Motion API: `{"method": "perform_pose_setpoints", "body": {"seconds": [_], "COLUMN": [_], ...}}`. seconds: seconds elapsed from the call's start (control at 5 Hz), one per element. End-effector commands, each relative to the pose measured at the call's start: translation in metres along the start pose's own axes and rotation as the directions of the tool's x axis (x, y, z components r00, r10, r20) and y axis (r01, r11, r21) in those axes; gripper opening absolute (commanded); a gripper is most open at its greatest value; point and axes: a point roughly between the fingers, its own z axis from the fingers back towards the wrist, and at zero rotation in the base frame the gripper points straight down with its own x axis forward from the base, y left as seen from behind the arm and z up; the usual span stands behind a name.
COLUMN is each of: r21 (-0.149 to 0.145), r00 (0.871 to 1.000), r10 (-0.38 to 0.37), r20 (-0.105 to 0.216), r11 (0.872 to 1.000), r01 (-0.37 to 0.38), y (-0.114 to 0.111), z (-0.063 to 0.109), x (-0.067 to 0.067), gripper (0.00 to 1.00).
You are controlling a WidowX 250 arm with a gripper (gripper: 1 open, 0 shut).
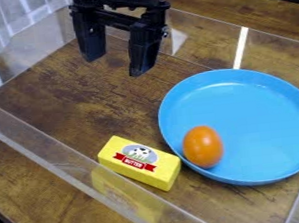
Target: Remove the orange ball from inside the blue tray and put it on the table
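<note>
Camera view: my jaws (123,58) wide apart, holding nothing. Orange ball (201,146) sits inside blue tray (264,93), beside yellow block (140,163). Probably light, smooth, may roll; I'd grip it across its middle, gently.

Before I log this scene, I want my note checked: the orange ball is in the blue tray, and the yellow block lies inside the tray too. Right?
The yellow block lies outside the blue tray, beside it, as the camera view shows.
</note>
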Motion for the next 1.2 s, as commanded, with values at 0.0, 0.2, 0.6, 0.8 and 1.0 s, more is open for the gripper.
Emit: {"method": "perform_pose_setpoints", "body": {"seconds": [0.0,0.2,0.6,0.8,1.0], "r21": [-0.001,-0.002,0.000,-0.002,-0.002], "r00": [1.000,0.999,0.994,0.991,0.984], "r10": [-0.015,-0.030,-0.107,-0.129,-0.175], "r20": [-0.012,-0.024,-0.029,-0.038,-0.037], "r11": [1.000,1.000,0.994,0.992,0.985], "r01": [0.015,0.030,0.107,0.129,0.175], "y": [-0.003,-0.006,-0.021,-0.025,-0.033], "z": [-0.006,-0.012,-0.023,-0.029,-0.036], "x": [0.000,0.000,0.000,0.000,0.002], "gripper": [1.00,1.00,1.00,1.00,1.00]}}
